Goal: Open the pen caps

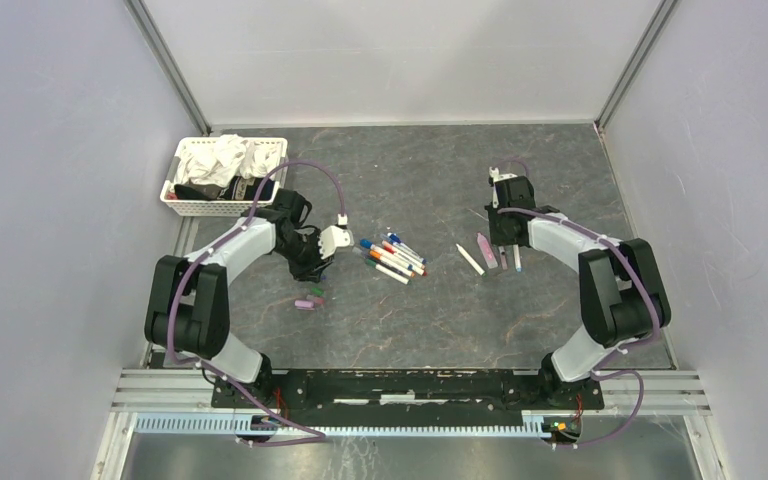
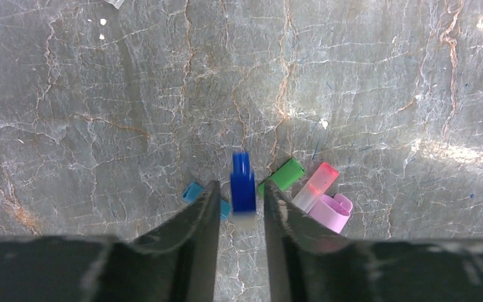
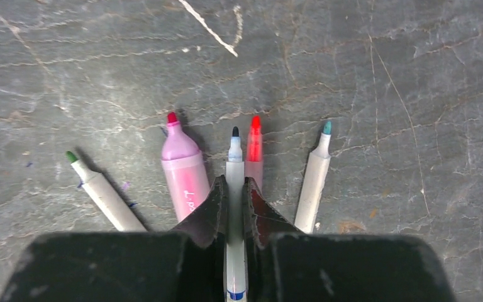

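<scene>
Though stubby, glossy cylindrical blue cap (image 2: pixel 242 185)

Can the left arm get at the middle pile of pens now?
Probably yes: the pen pile lies close beside the left gripper with nothing between, though a blue cap sits between its fingers.

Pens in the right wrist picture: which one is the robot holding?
The white pen with the dark tip, pinched in the right gripper. The green-tipped pen, pink pen, red pen and teal-tipped pen lie loose beside it.
</scene>
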